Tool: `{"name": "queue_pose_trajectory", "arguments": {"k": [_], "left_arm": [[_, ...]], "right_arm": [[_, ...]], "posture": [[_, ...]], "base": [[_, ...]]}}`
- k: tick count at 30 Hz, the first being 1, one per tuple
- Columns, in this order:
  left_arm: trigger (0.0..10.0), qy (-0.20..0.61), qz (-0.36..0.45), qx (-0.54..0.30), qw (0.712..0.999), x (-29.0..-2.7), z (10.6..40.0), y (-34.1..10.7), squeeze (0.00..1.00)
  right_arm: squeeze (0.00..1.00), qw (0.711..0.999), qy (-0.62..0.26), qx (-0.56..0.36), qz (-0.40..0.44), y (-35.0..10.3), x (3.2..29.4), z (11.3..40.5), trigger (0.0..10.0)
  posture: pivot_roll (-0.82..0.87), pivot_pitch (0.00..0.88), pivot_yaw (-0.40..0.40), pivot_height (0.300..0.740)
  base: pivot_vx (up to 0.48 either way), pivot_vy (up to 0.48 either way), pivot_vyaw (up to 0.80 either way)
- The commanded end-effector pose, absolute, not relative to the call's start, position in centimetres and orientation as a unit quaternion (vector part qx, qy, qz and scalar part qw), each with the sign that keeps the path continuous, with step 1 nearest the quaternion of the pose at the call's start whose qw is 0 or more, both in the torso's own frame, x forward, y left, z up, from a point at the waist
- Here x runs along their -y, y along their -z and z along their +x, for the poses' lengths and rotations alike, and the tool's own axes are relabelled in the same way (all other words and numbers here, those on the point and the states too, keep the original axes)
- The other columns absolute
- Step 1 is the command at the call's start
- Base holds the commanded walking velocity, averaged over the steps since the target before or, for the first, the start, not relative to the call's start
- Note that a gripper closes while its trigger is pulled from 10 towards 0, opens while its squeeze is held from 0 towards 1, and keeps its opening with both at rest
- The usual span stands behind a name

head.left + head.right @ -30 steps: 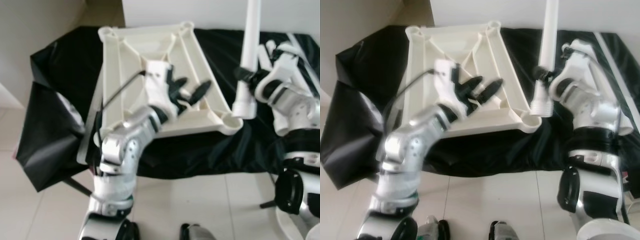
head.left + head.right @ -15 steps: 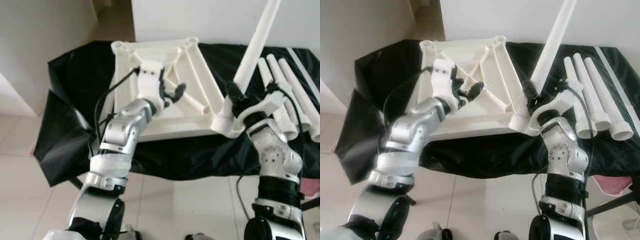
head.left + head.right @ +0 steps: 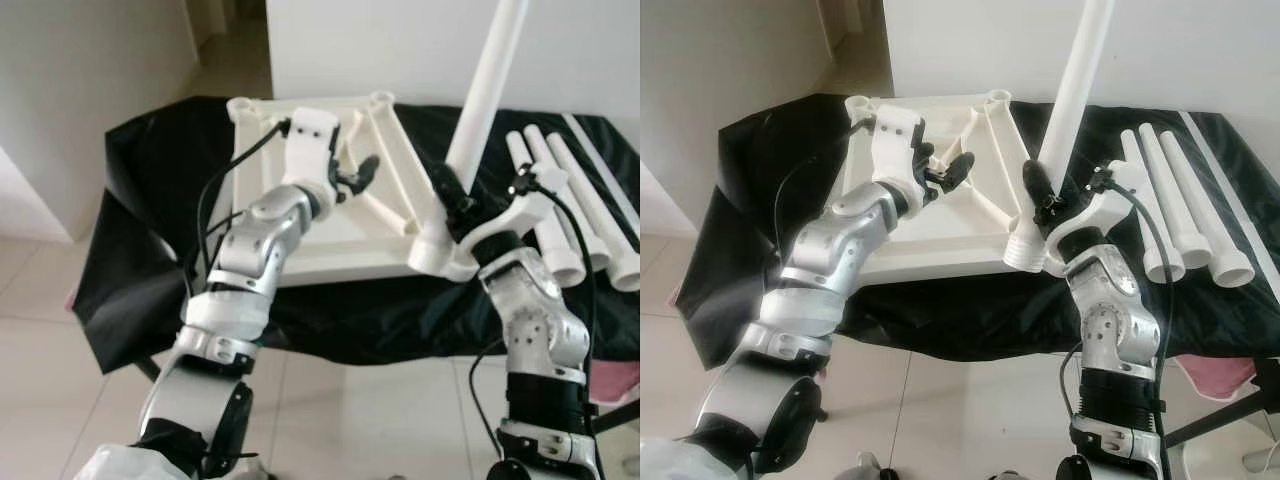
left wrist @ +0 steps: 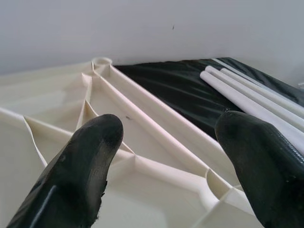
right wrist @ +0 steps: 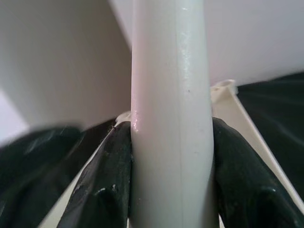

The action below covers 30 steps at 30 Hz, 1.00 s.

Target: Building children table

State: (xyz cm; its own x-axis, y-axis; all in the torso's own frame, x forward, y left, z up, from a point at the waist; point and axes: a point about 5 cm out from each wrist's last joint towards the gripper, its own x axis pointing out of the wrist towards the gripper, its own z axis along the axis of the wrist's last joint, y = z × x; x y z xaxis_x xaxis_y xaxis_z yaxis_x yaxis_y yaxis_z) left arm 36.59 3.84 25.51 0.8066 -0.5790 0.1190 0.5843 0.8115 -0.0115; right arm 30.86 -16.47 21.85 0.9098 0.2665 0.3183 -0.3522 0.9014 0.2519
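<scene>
A white tabletop (image 3: pixel 262 150) lies upside down on a black cloth, its ribbed underside facing up. My left gripper (image 3: pixel 358 172) hovers open over the ribs near the tabletop's middle; in the left wrist view both black fingers (image 4: pixel 88 156) stand wide apart above the ribs. My right gripper (image 3: pixel 1038 190) is shut on a long white leg (image 3: pixel 485 90). The leg rises steeply, leaning slightly right, and its wide lower end (image 3: pixel 432 255) sits at the tabletop's near right corner. In the right wrist view the leg (image 5: pixel 171 71) is clamped between the black fingers (image 5: pixel 102 185).
Three more white legs (image 3: pixel 1170 200) lie side by side on the black cloth (image 3: pixel 150 200) to the right of the tabletop. A white wall stands behind the table. Pale tiled floor (image 3: pixel 60 330) lies in front and to the left. Something pink (image 3: pixel 1230 370) sits low on the right.
The whole view has shifted with the camera. The leg stands steeper than half a second ago, its base still at the near right corner. My left gripper has reached farther across the tabletop.
</scene>
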Motion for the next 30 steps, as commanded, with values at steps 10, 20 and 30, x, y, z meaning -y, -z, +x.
{"name": "queue_pose_trajectory", "arguments": {"k": [10,20,30], "left_arm": [[10.0,0.367,0.033,0.065,0.927,-2.9,36.8,-26.4,0.0],[10.0,0.385,0.036,0.086,0.918,-1.7,36.9,-28.4,0.0],[10.0,0.446,0.049,0.149,0.881,1.3,34.4,-31.9,0.0]], "right_arm": [[0.0,0.946,-0.281,0.136,0.089,-21.0,13.9,29.2,10.0],[0.0,0.936,-0.315,0.134,0.08,-20.5,12.5,29.0,10.0],[0.0,0.933,-0.324,0.134,0.084,-20.3,11.4,29.3,10.0]], "posture": [[-0.05,0.0,-0.005,0.74],[-0.05,0.0,0.002,0.74],[-0.05,0.0,0.004,0.74]], "base": [[0.0,0.0,0.0],[0.0,0.0,0.0],[0.0,0.0,0.0]]}}
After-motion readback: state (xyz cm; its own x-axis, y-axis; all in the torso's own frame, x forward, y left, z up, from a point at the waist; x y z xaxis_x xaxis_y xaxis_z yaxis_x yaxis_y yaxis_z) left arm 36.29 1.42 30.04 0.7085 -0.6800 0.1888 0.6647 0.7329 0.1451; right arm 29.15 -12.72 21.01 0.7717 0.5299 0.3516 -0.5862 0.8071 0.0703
